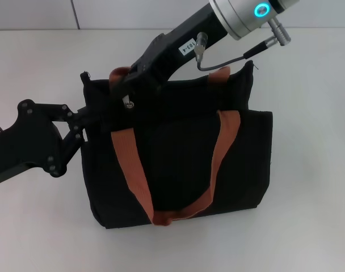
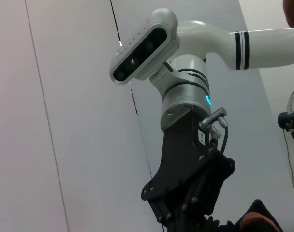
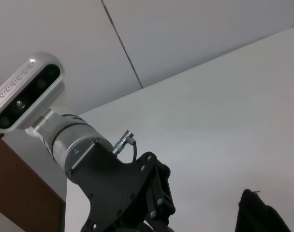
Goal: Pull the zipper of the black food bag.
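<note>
The black food bag [image 1: 178,164] lies on the white table with its two brown-orange handles [image 1: 130,164] on top. A small silver zipper pull [image 1: 127,102] shows at the bag's upper left edge. My right gripper [image 1: 127,93] reaches in from the upper right and sits right at that pull, black against the black fabric. My left gripper [image 1: 86,122] comes from the left and is against the bag's left side edge. The left wrist view shows the right arm's wrist [image 2: 185,96] and a bit of orange handle [image 2: 260,220]. The right wrist view shows a bag corner [image 3: 258,215].
The white table [image 1: 308,113] surrounds the bag on all sides. A pale wall [image 1: 36,14] runs along the table's far edge. The left arm's black linkage [image 1: 42,139] lies low over the table to the left of the bag.
</note>
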`<state>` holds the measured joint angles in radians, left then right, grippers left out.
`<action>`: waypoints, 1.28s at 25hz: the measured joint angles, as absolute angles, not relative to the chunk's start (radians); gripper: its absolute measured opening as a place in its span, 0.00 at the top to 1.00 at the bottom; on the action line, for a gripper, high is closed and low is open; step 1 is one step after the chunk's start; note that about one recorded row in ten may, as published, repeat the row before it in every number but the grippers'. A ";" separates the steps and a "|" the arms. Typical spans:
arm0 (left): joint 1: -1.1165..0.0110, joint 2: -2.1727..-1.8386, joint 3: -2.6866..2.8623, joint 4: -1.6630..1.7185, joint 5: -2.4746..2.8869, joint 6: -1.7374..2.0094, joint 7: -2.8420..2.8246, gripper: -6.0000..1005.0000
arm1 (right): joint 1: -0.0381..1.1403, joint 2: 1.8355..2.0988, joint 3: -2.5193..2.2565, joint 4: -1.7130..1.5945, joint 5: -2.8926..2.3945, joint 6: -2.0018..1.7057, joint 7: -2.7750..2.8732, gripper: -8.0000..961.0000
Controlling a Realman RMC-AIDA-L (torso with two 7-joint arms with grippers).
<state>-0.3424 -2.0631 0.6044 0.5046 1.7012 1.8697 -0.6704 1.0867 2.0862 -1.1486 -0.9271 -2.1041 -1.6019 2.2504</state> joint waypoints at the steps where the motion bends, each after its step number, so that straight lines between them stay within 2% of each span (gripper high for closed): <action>1: -0.342 -2.063 0.604 0.505 1.701 1.870 -0.670 0.97 | 1.081 2.086 -1.159 -0.937 -2.104 -1.602 2.256 0.98; 9: -0.340 -2.063 0.603 0.505 1.701 1.869 -0.670 0.97 | 1.021 2.086 -1.242 -1.079 -2.114 -1.608 2.304 0.99; 25: -0.333 -2.065 0.601 0.493 1.698 1.869 -0.670 0.97 | 0.999 2.087 -1.273 -1.163 -2.178 -1.581 2.419 0.98; 32: -0.331 -2.065 0.601 0.492 1.693 1.870 -0.670 0.97 | 0.947 2.087 -1.284 -1.265 -2.230 -1.586 2.502 0.97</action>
<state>-0.3313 -2.0648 0.6014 0.4924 1.6933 1.8703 -0.6703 0.9469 2.0869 -1.2838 -1.2646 -2.2300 -1.5864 2.5020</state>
